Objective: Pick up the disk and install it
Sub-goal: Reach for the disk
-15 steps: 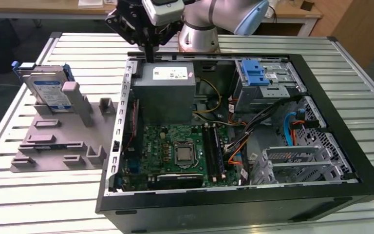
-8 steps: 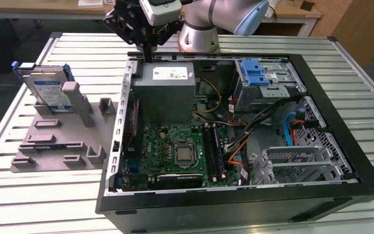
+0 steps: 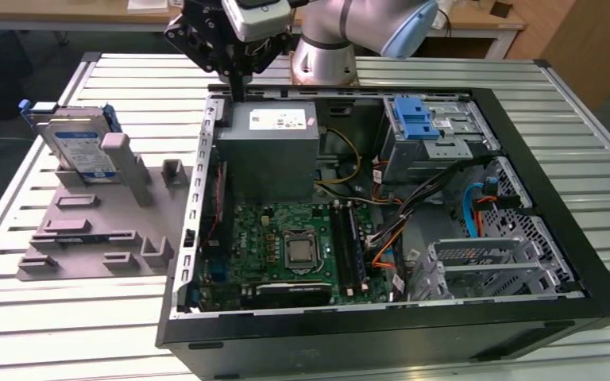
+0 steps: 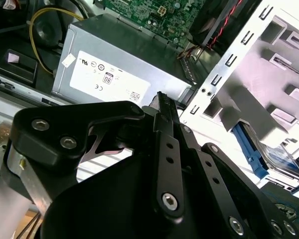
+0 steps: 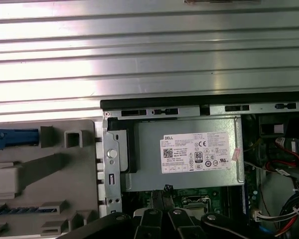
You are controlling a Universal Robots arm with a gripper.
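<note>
On one grey stand [image 3: 93,234] sits one disk [image 3: 80,151], well apart from one claw [image 3: 238,92].

From where I stand, the slatted table [image 3: 61,317] is bare ribbed metal with a bright sheen. The open computer case [image 3: 390,341] on it is dull black paint outside and pale raw sheet metal inside. At nine o'clock from the case, a matt grey plastic fixture [image 3: 83,230] carries the smooth silver metal disk [image 3: 80,147], with its glossy white-and-blue label and blue plastic bracket. At ten o'clock inside the case, the grey power-supply box [image 3: 268,151] is satin sheet metal with a white paper sticker, and the gripper [image 3: 239,89] is matt black with shiny screw heads.
</note>
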